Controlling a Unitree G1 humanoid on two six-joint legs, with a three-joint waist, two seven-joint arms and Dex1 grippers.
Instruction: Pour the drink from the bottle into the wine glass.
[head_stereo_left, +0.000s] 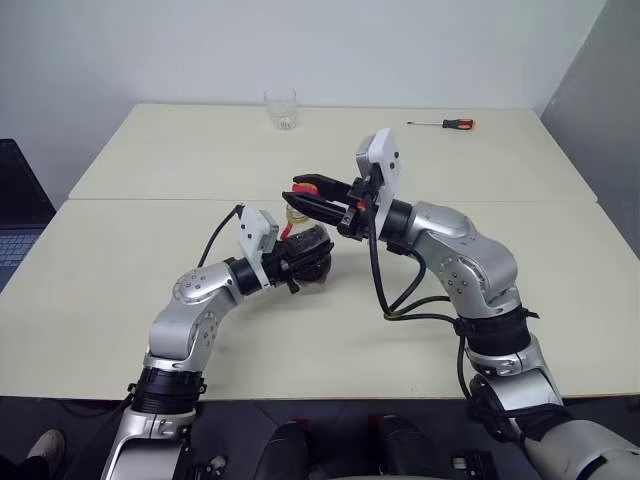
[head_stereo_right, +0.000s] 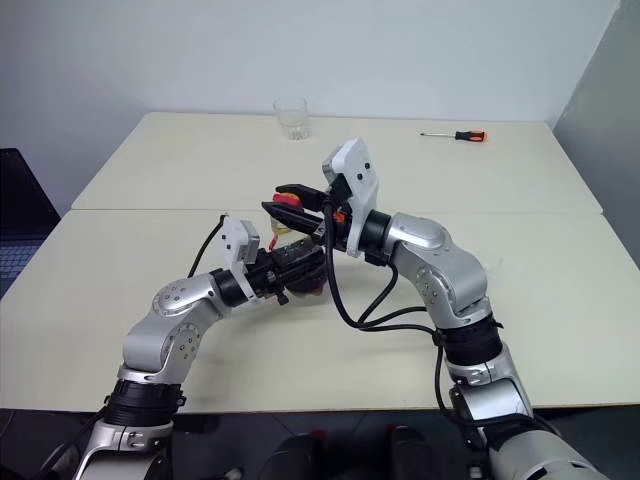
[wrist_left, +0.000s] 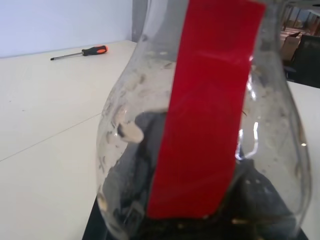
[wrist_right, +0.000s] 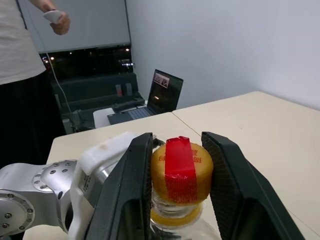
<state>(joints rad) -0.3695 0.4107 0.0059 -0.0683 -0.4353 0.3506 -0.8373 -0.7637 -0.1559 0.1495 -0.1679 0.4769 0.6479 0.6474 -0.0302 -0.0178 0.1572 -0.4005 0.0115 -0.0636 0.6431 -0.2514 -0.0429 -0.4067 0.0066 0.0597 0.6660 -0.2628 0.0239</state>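
Right, the right gripper (wrist_right: 177, 165) sits level at the top of the bottle (head_stereo_left: 306, 250), its two black fingers (wrist_right: 127, 185) straddling the yellow cap (wrist_right: 181, 172) with the red tape strip over it. The pads look to be on or just off the cap's sides; I'd call it closed on the cap. Reads as an uncapping grip: sideways approach puts the fingers across the cap so the wrist can twist it.

The left gripper (head_stereo_left: 296, 262) is clamped tight on the bottle's round body, holding it upright above the table (head_stereo_left: 120, 300). That's the brace, so the bottle doesn't spin when the cap turns. The dark drink (wrist_left: 260, 200) sits low in the bottle.

No stemmed wine glass in sight. There's a short clear tumbler (head_stereo_left: 281, 108) at the far edge of the table, well apart from the bottle, and a screwdriver (head_stereo_left: 441, 123) further to the right. A person (wrist_right: 20, 75) stands left of the table by a laptop (wrist_right: 150, 100), clear of both arms.

Judgement: early stage, cap still on, pouring not started.
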